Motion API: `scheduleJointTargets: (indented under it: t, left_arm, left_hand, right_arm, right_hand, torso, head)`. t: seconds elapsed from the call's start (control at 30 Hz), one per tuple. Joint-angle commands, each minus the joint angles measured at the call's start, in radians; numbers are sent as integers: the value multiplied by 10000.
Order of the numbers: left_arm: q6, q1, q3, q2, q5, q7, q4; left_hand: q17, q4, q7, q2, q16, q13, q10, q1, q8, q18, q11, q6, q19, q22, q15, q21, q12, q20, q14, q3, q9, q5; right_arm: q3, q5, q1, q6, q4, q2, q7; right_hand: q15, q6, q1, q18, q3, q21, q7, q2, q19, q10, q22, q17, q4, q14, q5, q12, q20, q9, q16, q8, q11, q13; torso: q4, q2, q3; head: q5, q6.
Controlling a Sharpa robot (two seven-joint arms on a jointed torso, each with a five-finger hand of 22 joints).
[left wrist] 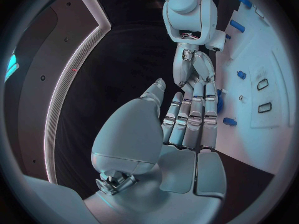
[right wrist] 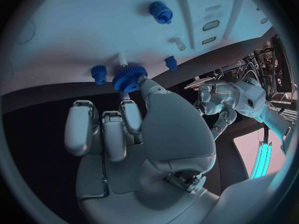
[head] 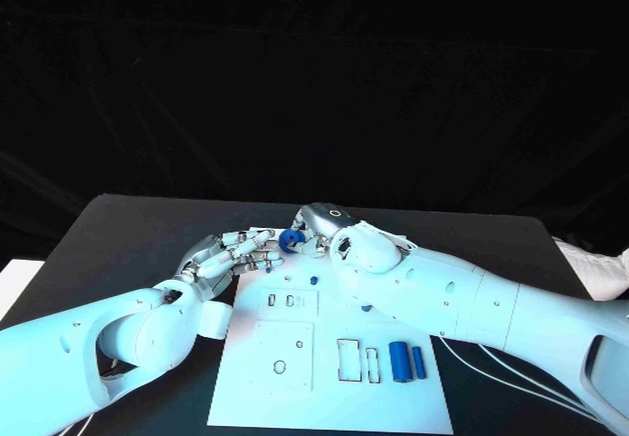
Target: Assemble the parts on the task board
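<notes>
A blue gear point(head: 293, 239) is held in the right hand point(head: 344, 238), fingers clamped on it, above the white board's point(head: 302, 400) far edge at 12 o'clock. The left hand point(head: 231, 257) lies at 10 o'clock, fingers extended and apart, holding nothing. Judged step: seating the gear; alignment over a peg point(right wrist: 122, 60) is needed. No writing can be read.

White task board point(head: 295, 386) on black table point(head: 131, 245)

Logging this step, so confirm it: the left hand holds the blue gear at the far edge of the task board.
Wrong hand. The right hand holds the blue gear at the far edge of the task board, as the right wrist view shows; the left hand holds nothing.
</notes>
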Motion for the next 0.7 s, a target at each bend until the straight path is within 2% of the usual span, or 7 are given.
scheduleJointTargets:
  t: [0.03, 0.13, 0.3, 0.5, 0.57, 0.63, 0.7]
  left_arm:
    - [126, 15, 9, 3, 33, 94, 10]
    - [131, 15, 9, -1, 39, 95, 3]
    - [133, 15, 9, -19, 43, 91, -3]
    - [144, 15, 9, -77, 44, 94, 26]
    - [143, 15, 9, -99, 44, 96, 37]
    - [144, 15, 9, -114, 44, 97, 45]
    - [145, 15, 9, -126, 44, 98, 51]
  left_hand:
    - [-13, -60, 258, 47, -43, -13, -42, 27, 34, 120, -23, -49, -20, -11, 10, -36, 33, 36, 45, -9, 13, -30]
    - [-13, -60, 258, 47, -43, -13, -42, 27, 34, 120, -23, -49, -20, -11, 10, -36, 33, 36, 45, -9, 13, -30]
    - [-13, -60, 258, 47, -43, -13, -42, 27, 34, 120, -23, -49, -20, -11, 10, -36, 33, 36, 45, -9, 13, -30]
    - [-13, -60, 258, 47, -43, -13, -42, 27, 34, 120, -23, -49, -20, -11, 10, -36, 33, 36, 45, -9, 13, -30]
    - [-13, -60, 258, 47, -43, -13, -42, 27, 34, 120, -23, -49, -20, -11, 10, -36, 33, 36, 45, -9, 13, -30]
    - [-13, -60, 258, 47, -43, -13, -42, 27, 34, 120, -23, -49, -20, -11, 10, -36, 33, 36, 45, -9, 13, -30]
    - [-13, -60, 258, 47, -43, -13, -42, 27, 34, 120, -23, -49, -20, -11, 10, -36, 33, 36, 45, -9, 13, -30]
  right_arm:
    - [2, -12, 2, -1088, 123, -46, 392]
    - [3, 2, 2, -1272, 312, -166, 469]
    - [9, 23, 2, -1190, 811, -526, 423]
    - [17, 133, -4, -530, 1798, -1304, 154]
    - [18, 143, -17, -313, 2030, -1515, 77]
    - [18, 148, -38, -141, 2190, -1671, 24]
    - [17, 144, -78, 43, 2349, -1818, -27]
  right_hand:
    - [-92, 238, 28, -104, 61, 67, -176, 212, 73, 57, 18, 1385, 5, 800, 50, 37, -31, 131, 54, 45, -20, 15]
    - [-92, 238, 28, -104, 61, 67, -176, 212, 73, 57, 19, 1386, 5, 800, 51, 38, -31, 131, 54, 45, -20, 15]
    - [-95, 236, -3, -108, 55, 79, -172, 182, 83, 64, 40, 1394, -10, 802, 78, 42, -36, 131, 59, 33, -20, 22]
    - [-88, 204, -143, -158, 29, 208, -152, 122, 194, 23, 290, 1332, -17, 787, -49, -94, -38, 126, 23, -27, -4, -55]
    - [-86, 205, -161, -162, 26, 220, -151, 117, 204, 23, 312, 1338, -18, 787, -76, -99, -38, 126, 26, -32, -3, -57]
    - [-86, 206, -164, -163, 25, 221, -151, 116, 205, 23, 313, 1341, -18, 788, -81, -99, -38, 126, 27, -33, -2, -56]
    - [-85, 207, -174, -164, 23, 224, -151, 112, 208, 25, 319, 1348, -20, 789, -96, -99, -38, 127, 31, -37, -2, -55]
  torso:
    - [-3, 0, -7]
    - [-9, 1, -6]
    - [-32, 3, 4]
    - [-47, 0, -5]
    - [-73, 2, -3]
    - [-63, 7, 1]
    - [-79, 8, 7]
  head:
    - [0, 4]
    - [6, -8]
    - [12, -13]
    - [5, -26]
    - [24, -22]
    - [-1, -10]
    - [8, -10]
